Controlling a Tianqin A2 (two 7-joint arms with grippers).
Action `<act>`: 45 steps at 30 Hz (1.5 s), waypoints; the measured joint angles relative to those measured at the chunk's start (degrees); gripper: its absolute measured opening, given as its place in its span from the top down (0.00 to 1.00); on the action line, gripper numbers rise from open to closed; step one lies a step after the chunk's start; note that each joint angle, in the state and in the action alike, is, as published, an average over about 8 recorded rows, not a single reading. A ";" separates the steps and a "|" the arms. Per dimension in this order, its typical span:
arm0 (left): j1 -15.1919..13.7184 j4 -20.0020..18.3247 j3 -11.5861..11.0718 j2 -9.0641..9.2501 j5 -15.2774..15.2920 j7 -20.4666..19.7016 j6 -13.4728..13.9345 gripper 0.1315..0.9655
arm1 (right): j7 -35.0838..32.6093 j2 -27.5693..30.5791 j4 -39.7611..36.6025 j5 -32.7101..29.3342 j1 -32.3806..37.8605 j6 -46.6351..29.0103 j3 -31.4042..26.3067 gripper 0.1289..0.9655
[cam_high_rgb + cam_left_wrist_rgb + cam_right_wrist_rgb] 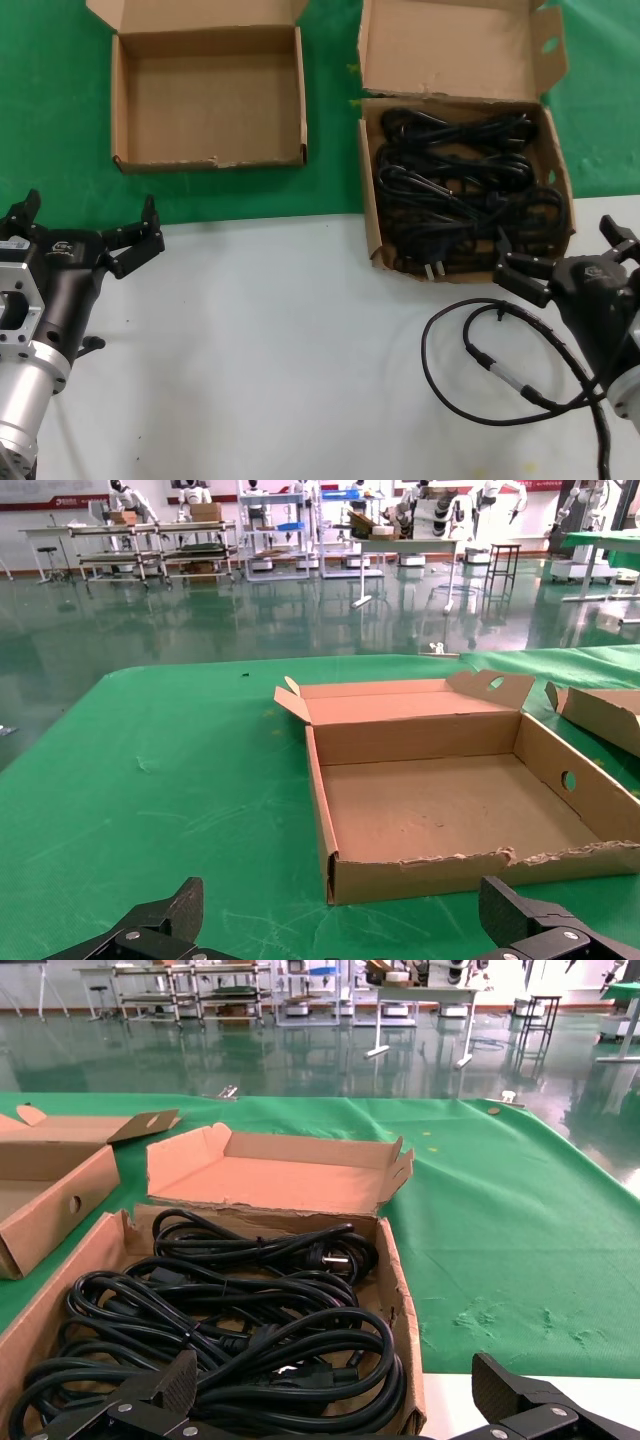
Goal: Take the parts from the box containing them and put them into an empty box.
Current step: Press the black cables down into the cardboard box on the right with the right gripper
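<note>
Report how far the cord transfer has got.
Nothing looks moved yet: the empty box holds nothing, and the power cords all lie in the larger box. In hand: the open right gripper sits at that box's near edge; the left gripper waits open. Every cord remains.

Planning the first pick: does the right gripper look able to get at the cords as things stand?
Probably yes. The right gripper is open at the near edge of the cord box, whose lid is folded back; nothing covers the cords.

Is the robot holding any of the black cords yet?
No. Left gripper and right gripper are both open and hold nothing; the cords lie in their box.
</note>
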 joint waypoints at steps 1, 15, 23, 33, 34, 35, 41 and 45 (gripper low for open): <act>0.00 0.00 0.00 0.00 0.00 0.00 0.00 0.00 | 0.00 0.00 0.00 0.00 0.00 0.00 0.00 0.00; 0.00 0.00 0.00 0.00 0.00 0.00 0.00 0.08 | 0.00 0.13 0.03 0.01 0.04 0.09 -0.08 0.00; 0.00 0.00 0.00 0.00 0.00 0.00 0.00 0.13 | 0.06 4.96 0.91 -0.11 0.90 0.02 -2.38 0.00; 0.00 0.00 0.00 0.00 0.00 0.00 0.00 0.34 | -2.51 24.00 3.88 -5.89 7.25 -11.96 -7.66 0.00; 0.00 0.00 0.00 0.00 0.00 0.00 0.00 0.38 | -3.61 25.89 4.04 -6.46 8.47 -14.31 -8.08 0.00; 0.00 0.00 0.00 0.00 0.00 0.00 0.00 0.41 | -4.79 27.67 4.15 -7.00 9.80 -16.74 -8.56 0.00; 0.00 0.00 0.00 0.00 0.00 -0.01 0.00 0.57 | -10.71 35.33 3.56 -11.82 20.48 -31.73 -13.79 0.00; 0.00 0.00 0.00 0.00 0.01 -0.01 0.00 0.67 | -12.02 36.66 2.38 -17.30 28.88 -41.11 -18.29 0.00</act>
